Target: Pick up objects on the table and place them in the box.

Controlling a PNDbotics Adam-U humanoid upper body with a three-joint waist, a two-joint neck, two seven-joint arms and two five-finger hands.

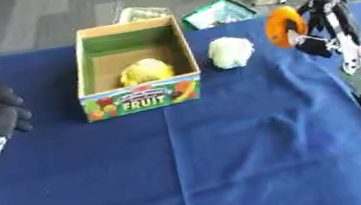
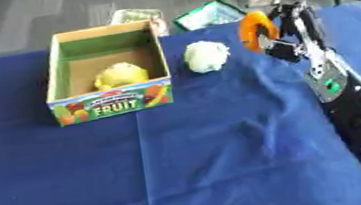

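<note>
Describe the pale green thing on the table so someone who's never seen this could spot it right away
Start at the open cardboard box marked FRUIT on the blue tablecloth. Just off its right wall lies the pale green item, a rounded lump, apart from the box. Unlike the yellow item inside the box and the orange item in the right hand, it lies free.

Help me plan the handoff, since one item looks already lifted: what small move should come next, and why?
Probably carry the right hand leftward toward the open box. It already holds the orange thing above the blue cloth, to the box's right and past the pale green thing.
</note>
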